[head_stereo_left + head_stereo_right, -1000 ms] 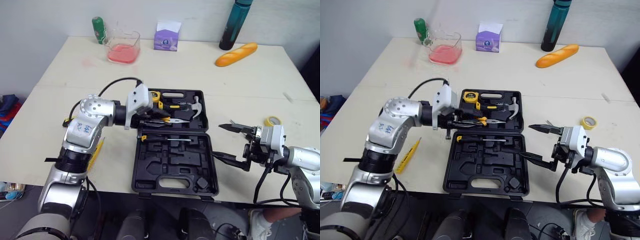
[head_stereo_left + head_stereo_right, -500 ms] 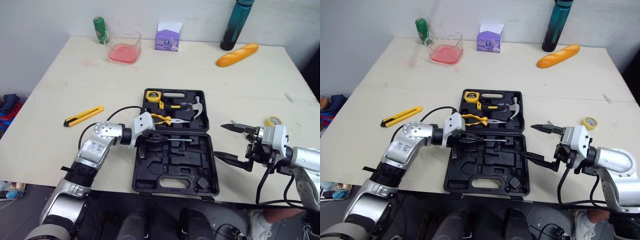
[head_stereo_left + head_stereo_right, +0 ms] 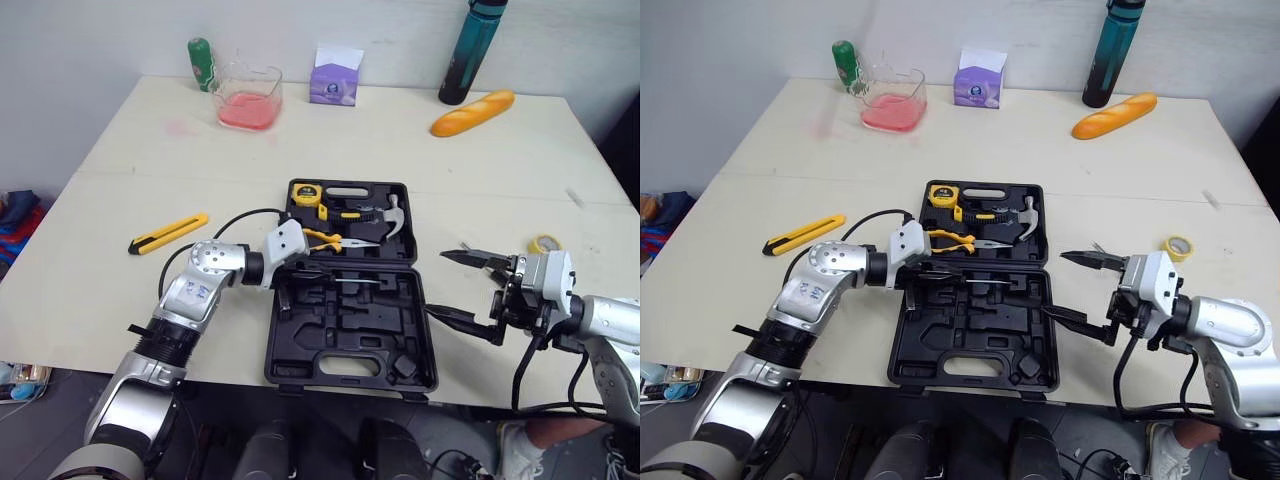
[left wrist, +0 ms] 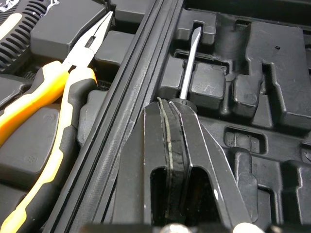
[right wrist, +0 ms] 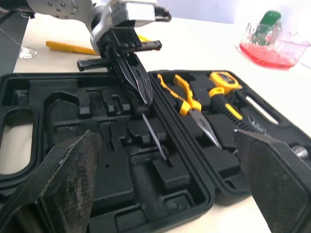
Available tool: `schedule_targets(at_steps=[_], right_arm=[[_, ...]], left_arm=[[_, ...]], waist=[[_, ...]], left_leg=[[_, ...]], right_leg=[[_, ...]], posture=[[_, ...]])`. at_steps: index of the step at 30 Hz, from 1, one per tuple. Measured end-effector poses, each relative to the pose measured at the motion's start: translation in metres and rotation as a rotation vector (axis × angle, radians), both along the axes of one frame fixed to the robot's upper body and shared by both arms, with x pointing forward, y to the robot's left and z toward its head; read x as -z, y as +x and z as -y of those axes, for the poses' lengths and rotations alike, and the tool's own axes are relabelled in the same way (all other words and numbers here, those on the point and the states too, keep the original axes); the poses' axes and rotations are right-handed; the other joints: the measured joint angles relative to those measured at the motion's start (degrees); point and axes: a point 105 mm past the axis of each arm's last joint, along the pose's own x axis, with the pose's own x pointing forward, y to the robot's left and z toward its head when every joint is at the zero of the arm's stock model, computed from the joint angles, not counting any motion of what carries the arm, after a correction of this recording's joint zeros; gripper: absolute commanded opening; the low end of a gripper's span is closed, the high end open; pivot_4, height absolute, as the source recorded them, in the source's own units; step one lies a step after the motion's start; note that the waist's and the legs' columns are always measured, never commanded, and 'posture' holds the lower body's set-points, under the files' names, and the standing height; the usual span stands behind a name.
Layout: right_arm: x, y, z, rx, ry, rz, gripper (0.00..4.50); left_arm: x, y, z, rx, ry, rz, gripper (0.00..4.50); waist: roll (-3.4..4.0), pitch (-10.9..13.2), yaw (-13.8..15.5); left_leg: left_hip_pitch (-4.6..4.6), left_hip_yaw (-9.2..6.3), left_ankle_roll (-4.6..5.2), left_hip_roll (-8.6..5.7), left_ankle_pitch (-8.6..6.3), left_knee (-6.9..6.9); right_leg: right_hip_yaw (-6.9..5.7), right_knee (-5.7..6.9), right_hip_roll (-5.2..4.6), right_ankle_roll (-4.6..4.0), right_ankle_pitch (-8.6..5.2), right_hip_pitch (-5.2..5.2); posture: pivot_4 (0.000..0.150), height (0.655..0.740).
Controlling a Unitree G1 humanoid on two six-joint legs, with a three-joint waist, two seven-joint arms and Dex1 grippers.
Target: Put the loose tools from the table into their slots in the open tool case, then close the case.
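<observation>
The open black tool case (image 3: 405,335) lies at the table's front. Its far half holds a tape measure (image 3: 304,192), a hammer (image 3: 394,212) and yellow-handled pliers (image 3: 330,238). A screwdriver (image 4: 187,73) lies in the near half, just by the hinge. My left gripper (image 3: 303,272) is shut, its tips resting on the screwdriver's handle, which they hide. My right gripper (image 3: 440,283) hangs open at the case's right edge, holding nothing. A yellow utility knife (image 3: 167,232) lies loose on the table left of the case. A yellow tape roll (image 3: 545,242) lies to the right.
Along the table's far edge stand a green bottle (image 3: 200,60), a clear container of red liquid (image 3: 246,95), a purple tissue box (image 3: 333,75) and a teal bottle (image 3: 468,45). A bread loaf (image 3: 473,110) lies near the teal bottle.
My left arm came down almost straight onto the screwdriver in the near half, uncovering the utility knife. The right arm has stayed put.
</observation>
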Motion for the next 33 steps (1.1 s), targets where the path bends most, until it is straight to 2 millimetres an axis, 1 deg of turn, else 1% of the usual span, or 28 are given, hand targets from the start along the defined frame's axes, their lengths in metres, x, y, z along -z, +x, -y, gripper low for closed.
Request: schedule_targets(at_steps=[4,7,12,14,15,21,29,33], right_arm=[[0.001,-0.001,0.001,0.005,0.0,-0.002,4.5],[0.001,-0.001,0.001,0.007,0.001,-0.003,4.5],[0.0,0.0,0.001,0.015,0.006,0.002,4.5],[0.0,0.0,0.001,0.017,0.006,0.002,4.5],[0.0,0.0,0.001,0.019,0.006,0.003,4.5],[0.001,0.0,0.001,0.023,0.012,0.002,4.5],[0.006,-0.002,0.002,0.027,0.02,-0.01,4.5],[0.006,-0.001,0.008,0.051,0.026,-0.01,4.5]], left_arm=[[0.003,-0.001,0.0,0.019,0.032,0.037,0.01],[0.009,-0.001,0.002,0.047,0.075,0.08,0.01],[0.018,0.0,0.001,0.053,0.095,0.087,0.01],[0.021,0.0,0.001,0.052,0.101,0.083,0.01],[0.023,-0.001,0.001,0.051,0.103,0.078,0.01],[0.027,-0.001,0.0,0.032,0.112,0.035,0.01],[0.028,0.0,0.001,0.022,0.111,0.019,0.01],[0.023,-0.002,-0.002,0.017,0.083,0.059,0.01]], waist=[[0.01,-0.1,0.0],[0.11,-0.4,0.1],[0.21,-1.5,0.1],[0.33,-1.6,0.1],[0.41,-1.7,0.1],[0.87,-2.5,0.1],[1.05,-2.9,0.1],[1.06,-2.8,0.1]], left_leg=[[0.01,-0.04,0.02,0.0,-0.02,0.0],[0.05,-0.05,0.06,-0.02,-0.05,0.0],[0.36,-0.05,0.14,0.0,-0.24,0.0],[0.85,-0.06,0.16,0.11,-0.52,-0.05],[0.92,-0.06,0.15,0.18,-0.64,-0.04],[0.96,-0.06,0.13,0.26,-0.7,-0.04],[0.96,-0.06,0.11,0.31,-0.75,-0.05],[0.87,-0.08,0.09,0.35,-0.77,-0.07]], right_leg=[[-0.06,-0.1,0.01,0.02,0.01,0.08],[-0.05,-0.19,0.0,0.09,0.06,0.17],[-0.03,-0.49,0.0,0.11,0.06,0.49],[-0.01,-0.8,0.05,0.11,0.05,1.04],[0.03,-0.91,0.1,0.12,0.04,1.16],[0.17,-1.06,0.18,0.12,0.05,1.24],[0.22,-1.15,0.21,0.11,0.05,1.26],[0.29,-1.22,0.23,0.11,0.05,1.17]], posture=[[0.15,0.74],[0.15,0.74],[0.15,0.74],[0.15,0.74],[0.15,0.74],[0.15,0.74],[0.15,0.74],[0.15,0.74]])
